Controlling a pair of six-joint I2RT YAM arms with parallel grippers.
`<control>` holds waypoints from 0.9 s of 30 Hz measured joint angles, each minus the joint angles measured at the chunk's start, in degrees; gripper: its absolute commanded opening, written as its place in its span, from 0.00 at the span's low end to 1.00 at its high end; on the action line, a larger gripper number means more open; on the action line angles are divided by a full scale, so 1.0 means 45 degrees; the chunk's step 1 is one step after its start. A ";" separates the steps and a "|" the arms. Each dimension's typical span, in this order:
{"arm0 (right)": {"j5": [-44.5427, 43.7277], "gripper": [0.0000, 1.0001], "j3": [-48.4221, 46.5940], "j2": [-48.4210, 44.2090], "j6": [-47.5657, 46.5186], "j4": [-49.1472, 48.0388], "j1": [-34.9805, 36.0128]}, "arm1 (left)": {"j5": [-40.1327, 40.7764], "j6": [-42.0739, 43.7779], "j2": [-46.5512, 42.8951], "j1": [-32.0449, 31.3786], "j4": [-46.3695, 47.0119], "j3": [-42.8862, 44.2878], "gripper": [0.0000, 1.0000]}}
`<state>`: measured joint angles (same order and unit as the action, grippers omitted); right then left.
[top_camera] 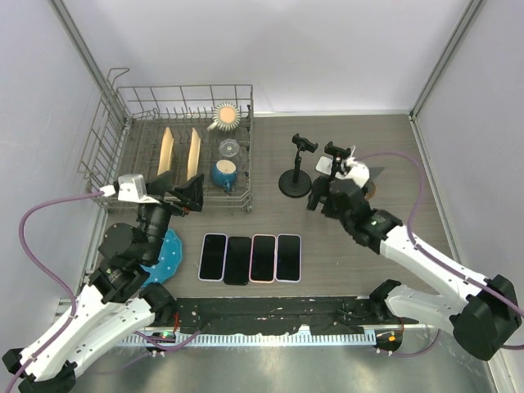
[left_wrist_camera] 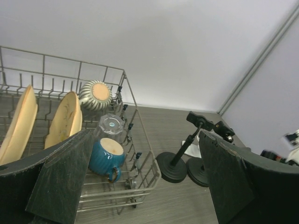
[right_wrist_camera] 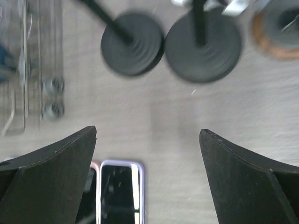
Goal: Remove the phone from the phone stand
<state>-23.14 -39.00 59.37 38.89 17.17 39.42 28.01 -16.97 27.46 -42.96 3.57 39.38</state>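
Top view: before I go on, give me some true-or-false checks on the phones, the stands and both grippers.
1. Four phones lie side by side on the table. True.
2. The right gripper is shut on a phone. False: its jaws stand open with nothing between them.
3. A blue mug sits in the dish rack. True.
4. Only one stand is on the table. False: two phone stands stand next to each other.
5. The left gripper holds a plate. False: it is open and empty, beside the dish rack.
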 measured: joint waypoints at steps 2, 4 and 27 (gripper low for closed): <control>-0.0262 1.00 -0.0733 -0.0044 -0.0661 0.0204 -0.1093 | 0.0340 0.0291 0.0005 0.0015 -0.0024 0.0005 1.00; -0.0515 1.00 -0.1166 -0.0282 -0.1132 0.0355 -0.2055 | 0.0787 0.0631 -0.0019 0.0034 -0.0034 0.0005 1.00; -0.7150 0.98 -0.0602 -1.2138 -0.4284 0.1127 -0.3740 | 0.3721 0.2254 -0.4362 0.2016 0.1681 -0.1316 1.00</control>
<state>-55.31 -41.71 4.75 19.62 22.24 22.59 44.75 -6.83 7.84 -33.89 11.14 33.45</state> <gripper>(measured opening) 0.982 0.996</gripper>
